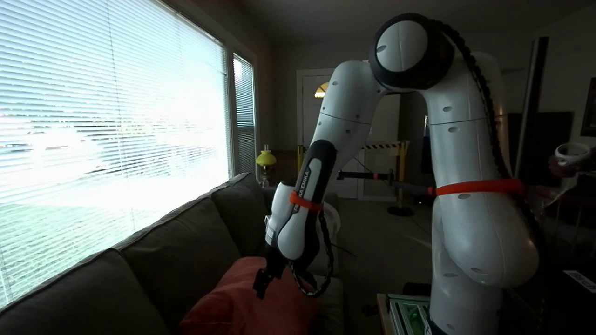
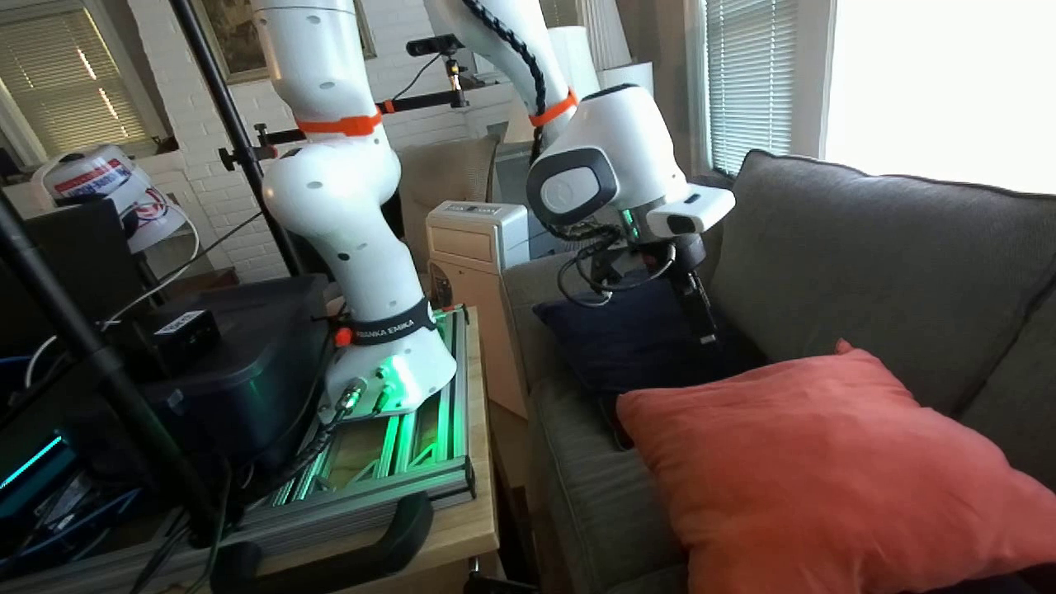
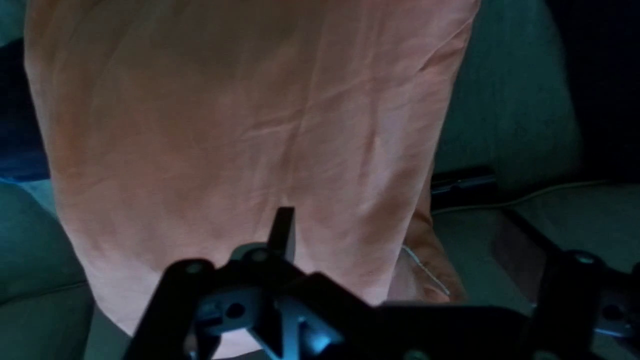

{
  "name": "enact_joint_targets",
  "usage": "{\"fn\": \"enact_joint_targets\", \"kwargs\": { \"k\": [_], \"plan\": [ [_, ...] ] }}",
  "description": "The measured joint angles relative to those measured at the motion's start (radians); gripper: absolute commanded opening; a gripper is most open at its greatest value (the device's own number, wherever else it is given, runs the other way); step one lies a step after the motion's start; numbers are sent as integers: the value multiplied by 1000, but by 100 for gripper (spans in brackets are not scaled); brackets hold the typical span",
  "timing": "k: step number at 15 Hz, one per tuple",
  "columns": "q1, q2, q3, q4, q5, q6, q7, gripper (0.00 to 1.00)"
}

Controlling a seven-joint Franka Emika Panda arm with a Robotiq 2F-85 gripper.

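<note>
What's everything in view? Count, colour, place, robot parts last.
Sofa: 1, grey, by windows
Throw pillow: 1, coral, on sofa
Dark pillow: at least 1, navy, on sofa
Venetian blinds: several, pale, at windows
Lamp: at least 1, yellow shade, past sofa
Door: 1, pale, across room
Barrier: 1, yellow-black, near door
Floor appliance: 1, cream, at sofa end
Storage bin: 1, black, beside robot base
Bench: 1, wooden, under base
Camera: at least 1, black, on boom
Robot arm: 1, white, above bench
Gripper: 1, black, near throw pillow, open
</note>
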Motion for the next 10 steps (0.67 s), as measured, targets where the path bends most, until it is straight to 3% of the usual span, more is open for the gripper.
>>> {"fn": "enact_joint_targets", "kwargs": {
  "k": [2, 5, 10],
  "plan": [
    [16, 51, -57, 4, -43, 72, 13, 100],
    [30, 71, -82, 12, -49, 83, 11, 100],
    [197, 155, -300, 58, -28, 88, 5, 100]
  ]
}}
